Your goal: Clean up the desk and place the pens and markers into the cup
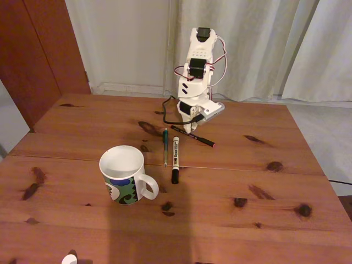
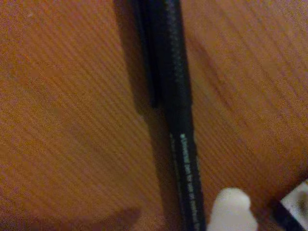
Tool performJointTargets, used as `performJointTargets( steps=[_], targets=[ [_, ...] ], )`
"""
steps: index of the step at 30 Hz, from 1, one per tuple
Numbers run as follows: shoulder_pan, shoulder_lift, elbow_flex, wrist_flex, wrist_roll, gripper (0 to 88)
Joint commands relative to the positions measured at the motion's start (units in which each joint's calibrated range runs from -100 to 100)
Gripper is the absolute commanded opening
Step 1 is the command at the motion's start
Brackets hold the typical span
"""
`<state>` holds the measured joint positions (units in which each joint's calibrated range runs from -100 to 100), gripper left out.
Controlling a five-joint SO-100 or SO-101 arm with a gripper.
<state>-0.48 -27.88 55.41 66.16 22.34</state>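
On the desk point(image 1: 231, 176) the white cup point(image 1: 123, 173) stands front left with its handle turned right. Right of it lie the teal-green pen point(image 1: 165, 146) and the white marker point(image 1: 175, 157) with its black cap toward me, side by side. The black pen point(image 1: 193, 136) with a red tip lies slanted behind them. My gripper point(image 1: 190, 128) points down at that pen's middle, with the arm folded above it. In the wrist view the black pen point(image 2: 175, 120) runs top to bottom, and one white fingertip point(image 2: 232, 211) sits just right of it. Whether the jaws touch the pen is unclear.
A black cable point(image 1: 169, 113) curls on the wood left of the arm's base. Curtains and a wall rise behind the back edge. A small white object point(image 1: 69, 259) shows at the front edge.
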Motion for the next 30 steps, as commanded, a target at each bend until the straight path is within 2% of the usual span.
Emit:
performJointTargets(
  steps=[1, 7, 17, 24, 30],
  targets=[
    [-0.4, 0.0, -2.6, -0.6, -0.3, 19.2],
    [-0.4, 2.1, -2.8, -0.7, -0.3, 20.2],
    [-0.5, 4.1, 5.5, -10.7, -0.2, 20.2],
    [-2.9, 1.2, 6.1, -9.9, -0.4, 20.2],
    [-3.1, -4.3, 3.6, -1.3, 0.1, 20.2]
  ],
)
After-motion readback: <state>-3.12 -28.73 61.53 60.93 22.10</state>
